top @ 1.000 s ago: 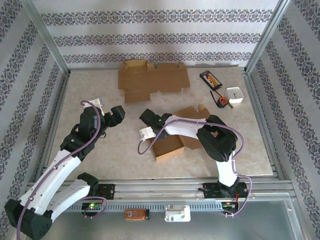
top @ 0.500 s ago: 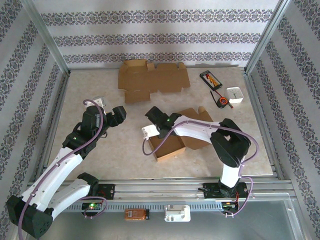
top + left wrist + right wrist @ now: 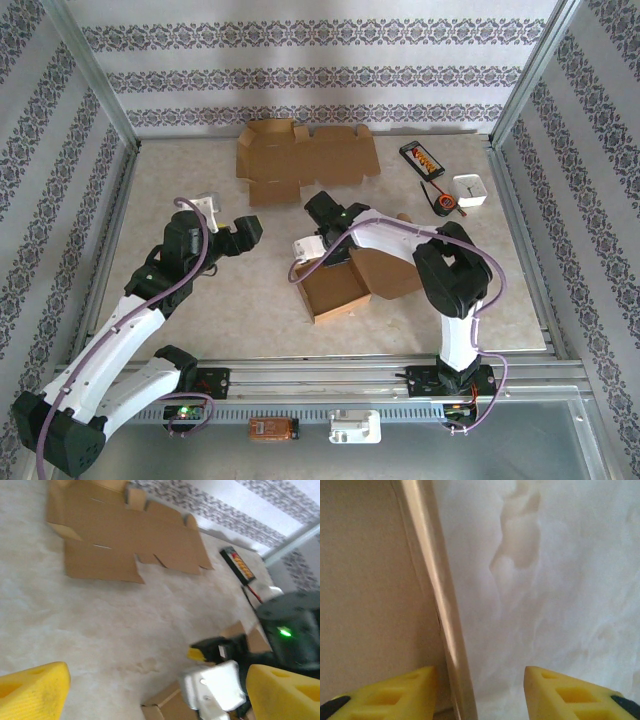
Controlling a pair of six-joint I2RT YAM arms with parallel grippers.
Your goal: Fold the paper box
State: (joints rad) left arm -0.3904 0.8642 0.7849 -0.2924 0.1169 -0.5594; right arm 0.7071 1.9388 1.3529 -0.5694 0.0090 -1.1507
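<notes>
Since a second ago the right pincer [image 3: 322, 212] has swung toward 12 o'clock. The half-folded paper box [image 3: 345, 285] sits mid-desk [image 3: 180, 180] at its 5 o'clock, and the left pincer [image 3: 248, 232] is at the box's 9 o'clock.

Left wrist: the left pincer [image 3: 155, 692] is released and spread wide, with a box corner [image 3: 160, 707] at 6 o'clock.

Right wrist: the right pincer [image 3: 477, 692] is released and straddles the box's upright wall [image 3: 427, 580].

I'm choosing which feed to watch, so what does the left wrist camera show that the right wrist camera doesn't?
Left wrist, not right wrist: the flat cardboard sheet, a black-and-orange device near the wall, the right arm. Right wrist, not left: a close-up of the box, its wall edge lying between the fingers of the open right gripper. Both: that box and the marbled tabletop.
</notes>
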